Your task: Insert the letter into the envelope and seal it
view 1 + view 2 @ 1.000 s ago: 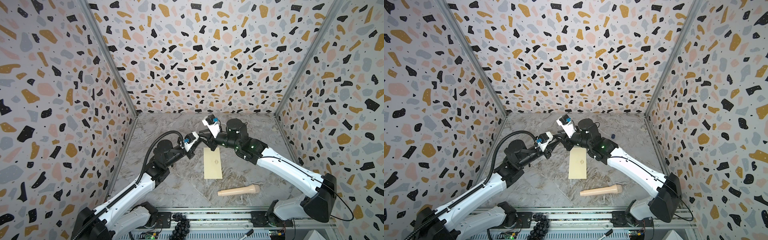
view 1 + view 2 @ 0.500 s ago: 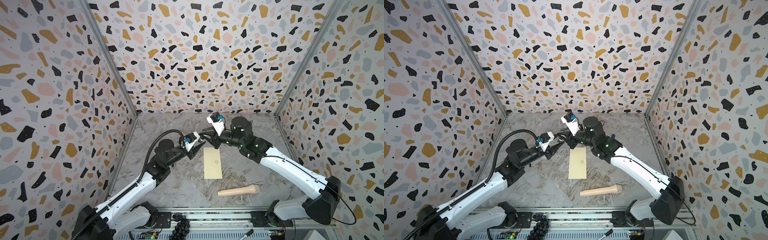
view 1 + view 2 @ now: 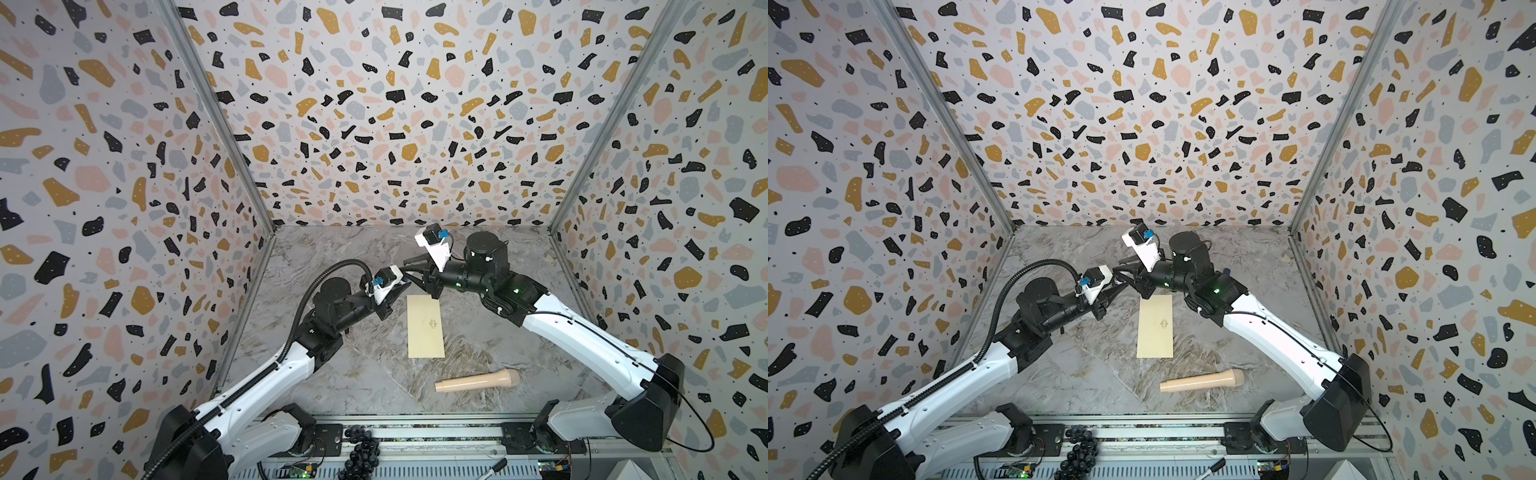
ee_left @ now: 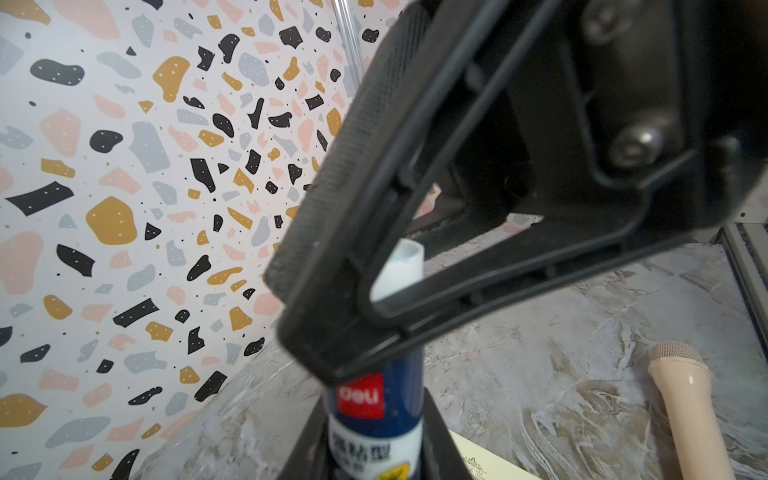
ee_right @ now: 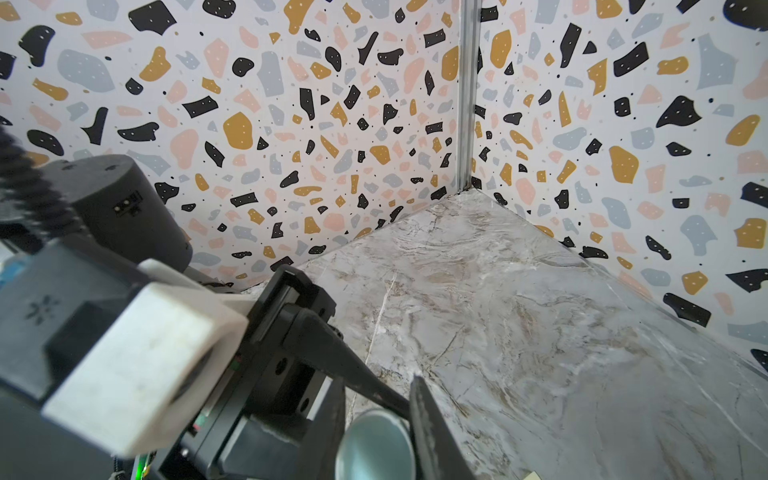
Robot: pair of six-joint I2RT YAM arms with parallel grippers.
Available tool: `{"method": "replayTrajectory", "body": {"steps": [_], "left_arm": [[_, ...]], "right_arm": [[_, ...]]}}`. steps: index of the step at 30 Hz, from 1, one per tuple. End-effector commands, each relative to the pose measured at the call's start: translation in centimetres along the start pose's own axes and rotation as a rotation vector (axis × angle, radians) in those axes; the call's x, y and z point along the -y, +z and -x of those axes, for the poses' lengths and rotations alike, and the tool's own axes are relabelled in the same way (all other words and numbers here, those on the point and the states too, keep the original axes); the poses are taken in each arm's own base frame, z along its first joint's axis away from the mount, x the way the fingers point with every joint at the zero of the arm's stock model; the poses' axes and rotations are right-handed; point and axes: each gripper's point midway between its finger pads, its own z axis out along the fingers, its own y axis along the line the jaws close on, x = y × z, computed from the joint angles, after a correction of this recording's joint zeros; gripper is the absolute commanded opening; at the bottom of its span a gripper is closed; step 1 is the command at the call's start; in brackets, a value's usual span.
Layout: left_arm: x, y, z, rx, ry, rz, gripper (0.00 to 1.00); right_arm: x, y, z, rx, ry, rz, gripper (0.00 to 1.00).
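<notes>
Envelope [image 3: 424, 326] flat mid-surface [image 3: 519, 365], long edges running away from the base, emblem face up, all four edges free. Both hands meet high above its far short edge. Left hand [image 3: 402, 286] pinching the glue stick [image 4: 376, 419] by its blue body. Right hand [image 3: 411, 272] fingers [image 5: 432, 432] pressed around the stick's round tip. Beige microphone [image 3: 478, 380] lies near the envelope's near edge, apart. Bare surface either side of the envelope.
</notes>
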Motion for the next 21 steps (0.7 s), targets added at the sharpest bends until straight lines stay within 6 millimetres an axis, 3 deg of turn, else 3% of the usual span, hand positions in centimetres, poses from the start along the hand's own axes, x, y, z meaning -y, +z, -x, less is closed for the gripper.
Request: {"method": "replayTrajectory", "body": {"steps": [1,4,13,16,21], "left_arm": [[-0.4,0.1,2.2,0.057,0.030,0.003,0.11],[-0.3,0.1,2.3,0.061,0.037,0.000,0.00],[-0.2,0.0,2.6,0.072,0.044,-0.005,0.00],[-0.1,-0.1,2.7,0.074,0.044,-0.008,0.00],[0.0,-0.6,2.8,0.076,0.047,-0.006,0.00]], "right_arm": [[-1.0,-0.4,1.3,0.029,-0.005,0.046,0.06],[-0.9,-0.5,1.5,0.032,-0.005,0.048,0.17],[0.6,-3.2,3.6,0.094,-0.042,-0.042,0.62],[2.5,-4.9,4.1,0.113,-0.048,-0.123,0.71],[7.8,-7.6,3.6,0.100,-0.010,-0.323,0.78]]}}
